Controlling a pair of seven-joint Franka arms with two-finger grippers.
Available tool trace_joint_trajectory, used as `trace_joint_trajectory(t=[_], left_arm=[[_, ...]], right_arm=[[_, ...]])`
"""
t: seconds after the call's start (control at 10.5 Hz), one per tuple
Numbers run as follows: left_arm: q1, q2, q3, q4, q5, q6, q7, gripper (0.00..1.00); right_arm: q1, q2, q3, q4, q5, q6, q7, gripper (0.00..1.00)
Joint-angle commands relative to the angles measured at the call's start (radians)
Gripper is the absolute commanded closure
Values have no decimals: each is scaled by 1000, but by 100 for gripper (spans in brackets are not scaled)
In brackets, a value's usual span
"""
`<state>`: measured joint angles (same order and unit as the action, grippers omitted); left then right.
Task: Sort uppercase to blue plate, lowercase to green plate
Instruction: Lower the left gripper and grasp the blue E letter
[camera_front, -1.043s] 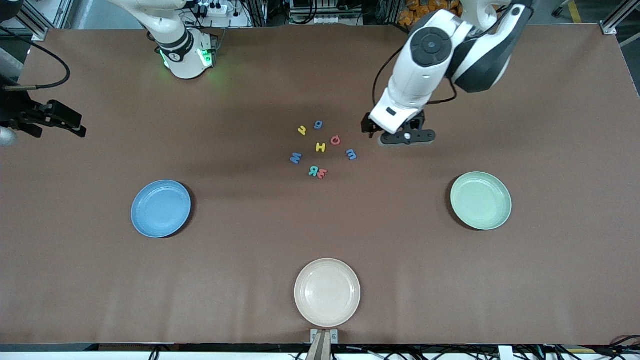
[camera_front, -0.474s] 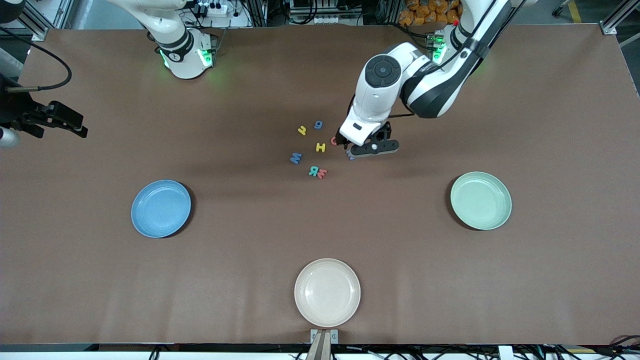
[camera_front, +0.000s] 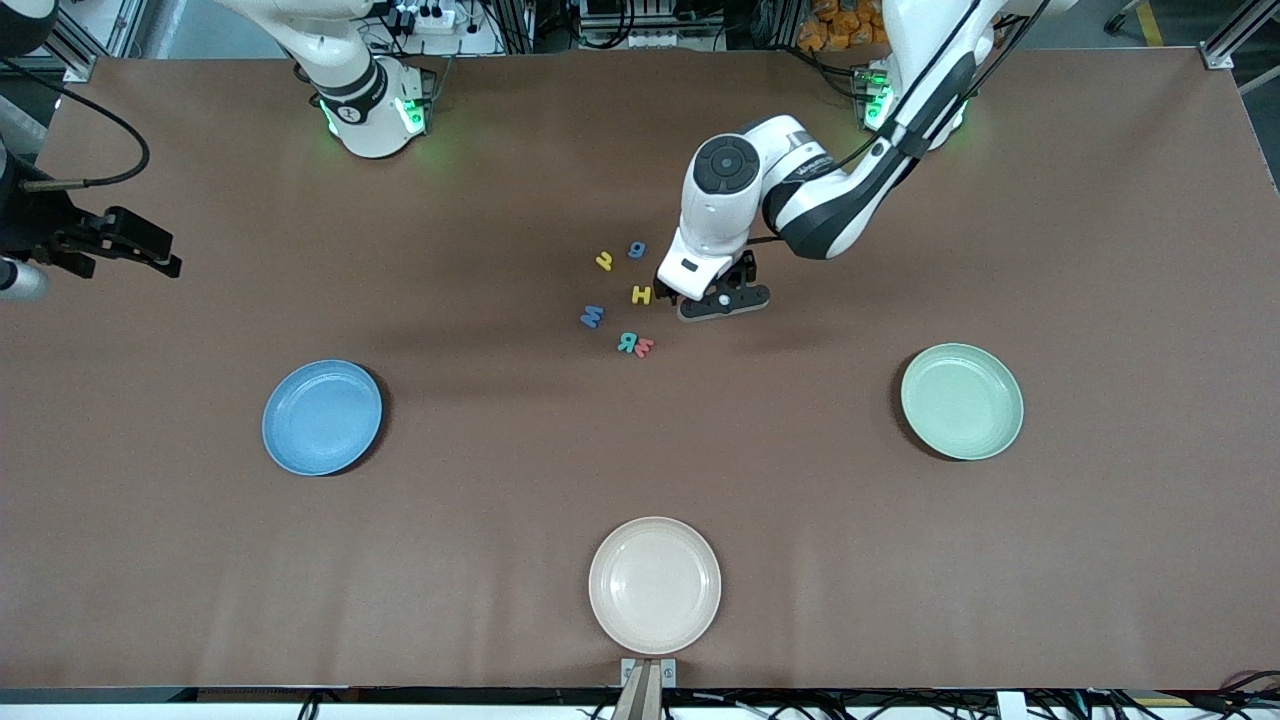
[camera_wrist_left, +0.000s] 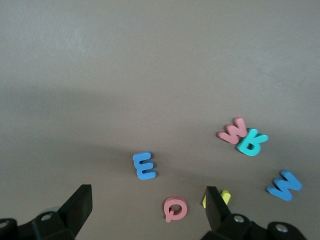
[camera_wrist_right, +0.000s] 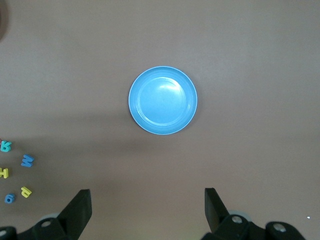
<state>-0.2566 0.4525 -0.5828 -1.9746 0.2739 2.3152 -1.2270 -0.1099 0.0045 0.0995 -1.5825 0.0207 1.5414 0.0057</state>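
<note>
Left pincer (camera_front: 700, 298) is hanging low over the letter cluster in the middle of the matte brown surface (camera_front: 500, 500), fingers spread wide with nothing between them. In the left wrist view the red Q (camera_wrist_left: 175, 208) sits on the surface in the gap between the two black fingers (camera_wrist_left: 80, 202), and the blue lowercase m (camera_wrist_left: 144, 166) lies just beside it. The yellow H (camera_front: 642, 295) is half tucked next to one fingertip.

All the letters are little chunky foam cutouts, flat on the surface. The red m-like letter (camera_front: 645, 348) and the teal R (camera_front: 627, 343) are touching, nearer the front camera than the H. Blue M (camera_front: 592, 316) sits toward the right arm's end of the cluster; yellow h (camera_front: 604, 261) and blue g (camera_front: 637, 250) are the farthest from the camera.

Right pincer (camera_front: 150, 255) waits up at the right arm's end, fingers spread too, empty.

Blue plate (camera_front: 322, 417) and green plate (camera_front: 961, 401) are round, shallow, raised rim, matte, both well apart from the letters. A cream plate (camera_front: 654, 585) of the same shape is nearest the camera.
</note>
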Motion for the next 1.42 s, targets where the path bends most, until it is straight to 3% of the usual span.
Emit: trace_joint_trajectory(t=[0.0,0.47,0.76,1.04,1.33], left_arm=[[2,54,18,-3,36,13,-154,0],[-24,129,34,-12,138,93,-353,7],[-23,124,34,-79,191,174,-376,14],[-26,129,32,-108,331,185,-500,17],[-26,132,31,-101,343,185,-506,18]], right_arm=[[-4,-6,3,-11,16,6,0,0],[-2,-3,3,-30,16,23,0,0],[-1,-3,5,-30,18,28,0,0],[-1,-3,5,-34,35,28,0,0],[-1,-3,5,-34,35,28,0,0]])
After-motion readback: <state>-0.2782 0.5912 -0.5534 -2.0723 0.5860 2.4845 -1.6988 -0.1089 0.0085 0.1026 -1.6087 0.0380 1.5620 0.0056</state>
